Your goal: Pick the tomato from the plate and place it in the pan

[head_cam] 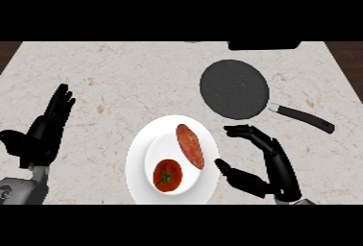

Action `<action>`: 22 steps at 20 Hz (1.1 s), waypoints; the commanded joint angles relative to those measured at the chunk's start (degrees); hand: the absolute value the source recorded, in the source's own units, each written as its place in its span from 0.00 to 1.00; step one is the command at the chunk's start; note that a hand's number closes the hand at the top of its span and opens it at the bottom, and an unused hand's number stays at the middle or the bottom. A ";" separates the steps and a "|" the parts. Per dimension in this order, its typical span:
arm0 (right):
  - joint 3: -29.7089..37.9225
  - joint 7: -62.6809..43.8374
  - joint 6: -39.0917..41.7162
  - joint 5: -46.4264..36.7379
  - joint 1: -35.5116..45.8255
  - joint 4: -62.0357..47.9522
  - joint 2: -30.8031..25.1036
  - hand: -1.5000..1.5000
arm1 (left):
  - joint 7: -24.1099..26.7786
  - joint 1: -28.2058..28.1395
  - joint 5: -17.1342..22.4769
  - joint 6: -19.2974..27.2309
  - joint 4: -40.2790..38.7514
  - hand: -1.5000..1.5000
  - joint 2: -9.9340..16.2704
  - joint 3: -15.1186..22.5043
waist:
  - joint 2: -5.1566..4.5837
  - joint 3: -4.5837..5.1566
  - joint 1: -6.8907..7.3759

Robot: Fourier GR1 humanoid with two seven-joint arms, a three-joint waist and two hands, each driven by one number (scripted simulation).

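Pale, marble-like worktop (127, 72), cream with faint tan veining, matte and flat, edged by dark wood at the far corners. Black boxy object (264, 45) at the far edge, cut off.

Right robot hand (273, 168): black, glossy, open, fingers gently bent toward the left and thumb spread below them, holding nothing. Just to its left, nearly touching the fingertips, white plate (139, 153), smooth and shiny, seen as a tall oval. On the plate, toward the end nearer the robot, tomato (167, 176): round, glossy red, green star-shaped stem scar facing upward; no clear long axis, being nearly spherical. Also on the plate, between tomato and fingertips, elongated reddish-brown food piece (190, 146), rough speckled surface, flat oval shape, long axis running away from the robot and slightly leftward at its far end.

Beyond the right robot hand, a little farther out, pan (234, 89): round, dark grey, finely grained non-stick surface, shallow rim. Pan handle (305, 118): black, slim, tapered, with a lighter metal neck, pointing rightward and back toward the robot, passing just beyond the fingers without touching.

Left robot hand (44, 132): black, open, fingers straight and pointing away, resting near the left edge, well apart from the plate.
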State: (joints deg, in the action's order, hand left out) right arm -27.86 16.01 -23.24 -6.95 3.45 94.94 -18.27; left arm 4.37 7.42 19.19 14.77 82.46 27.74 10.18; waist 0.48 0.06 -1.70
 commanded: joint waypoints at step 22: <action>-14.11 -57.25 25.75 -52.44 -5.20 46.75 -9.20 0.00 | -6.51 7.03 -2.47 3.03 0.99 0.50 -2.60 -0.09 | -0.28 0.30 1.75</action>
State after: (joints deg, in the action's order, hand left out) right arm -39.90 -30.70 -7.15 -51.19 -7.81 133.63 -29.98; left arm -0.57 12.64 17.50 17.15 83.36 25.57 9.75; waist 0.30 0.42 -0.57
